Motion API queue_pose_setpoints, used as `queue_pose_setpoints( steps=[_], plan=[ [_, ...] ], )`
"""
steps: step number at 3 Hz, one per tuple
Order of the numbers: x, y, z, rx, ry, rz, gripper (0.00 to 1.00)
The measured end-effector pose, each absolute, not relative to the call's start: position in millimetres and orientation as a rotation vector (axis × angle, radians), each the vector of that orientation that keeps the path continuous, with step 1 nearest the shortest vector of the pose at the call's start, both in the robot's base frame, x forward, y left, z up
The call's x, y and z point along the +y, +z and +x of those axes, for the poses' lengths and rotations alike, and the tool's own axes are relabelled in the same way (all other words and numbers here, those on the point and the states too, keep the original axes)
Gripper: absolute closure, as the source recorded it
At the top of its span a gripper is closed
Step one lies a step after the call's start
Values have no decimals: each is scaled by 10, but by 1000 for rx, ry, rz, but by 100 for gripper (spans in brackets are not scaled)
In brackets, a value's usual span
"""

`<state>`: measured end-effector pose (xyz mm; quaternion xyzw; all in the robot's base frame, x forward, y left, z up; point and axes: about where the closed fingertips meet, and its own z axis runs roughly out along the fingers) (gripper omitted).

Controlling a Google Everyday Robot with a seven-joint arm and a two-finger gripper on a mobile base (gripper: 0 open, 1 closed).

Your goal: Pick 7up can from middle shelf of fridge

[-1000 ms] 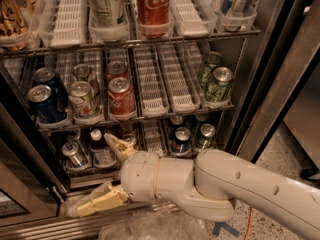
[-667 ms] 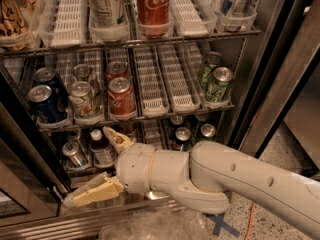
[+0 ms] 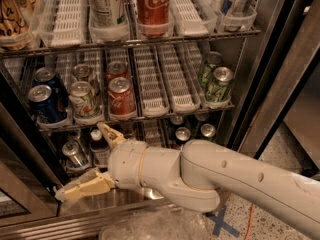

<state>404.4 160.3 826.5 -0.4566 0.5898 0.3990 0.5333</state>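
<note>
7up can (image 3: pixel 83 100) wasn't grabbed yet. In fridge (image 3: pixel 280 79), arm (image 3: pixel 225 174) had crept up & left vs prev frames. Middle shelf (image 3: pixel 150 96) ran just above claw (image 3: pixel 80 160). Its jaws were wide apart, empty. Can sat right above claw, so approach looked near done, grasp pending.

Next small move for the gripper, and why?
Probably raise the gripper a little. It hangs open at bottom-shelf level, while the 7up can stands just above it at the front of the middle shelf, between a blue can and a cola can.
</note>
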Motion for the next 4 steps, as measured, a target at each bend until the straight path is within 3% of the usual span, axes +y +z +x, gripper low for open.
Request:
queue_pose_setpoints(
  steps=[4],
  plan=[
    [1574,8340,4598,1471,830,-812,0]
  ],
)
